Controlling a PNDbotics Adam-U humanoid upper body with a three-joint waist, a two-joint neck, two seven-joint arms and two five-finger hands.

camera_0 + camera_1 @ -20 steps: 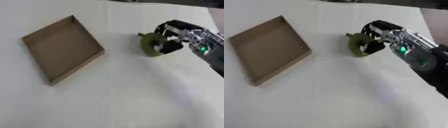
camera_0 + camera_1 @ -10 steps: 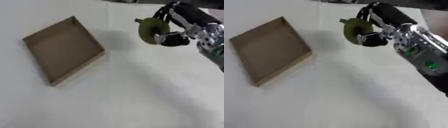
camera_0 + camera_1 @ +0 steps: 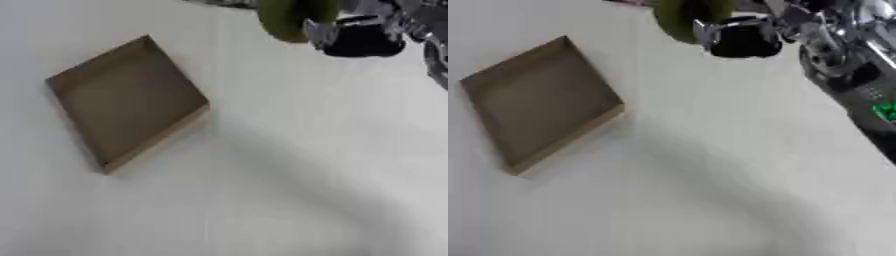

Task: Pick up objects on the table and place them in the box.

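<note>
My right hand is raised at the top of both views, its fingers curled round an olive-green rounded object that is partly cut off by the top edge. The hand hangs above the white table, to the upper right of the box. The brown cardboard box, shallow and open, lies askew on the left of the table with nothing visible inside. My left hand shows in neither view.
The white table spreads below and to the right of the box. My right forearm with a green light runs down the right edge.
My right hand has lifted the green object off the table and carried it up and to the left, toward the box. The box has stayed in place.
</note>
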